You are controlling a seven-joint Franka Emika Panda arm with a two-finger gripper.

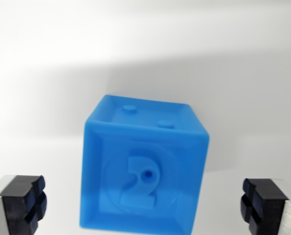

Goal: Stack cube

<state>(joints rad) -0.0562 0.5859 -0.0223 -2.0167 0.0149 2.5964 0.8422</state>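
The blue cube (144,169) looks like moulded plastic, smooth with a soft satin sheen rather than a hard gloss. Its near face carries a raised numeral 2 inside a faint ring, and its top face has small raised studs. The white table (47,58) around the cube is smooth and matt. To either side of the cube, the gripper (144,205) has black fingertips (24,203) that look like dull, ridged rubber, fixed on brushed grey metal.
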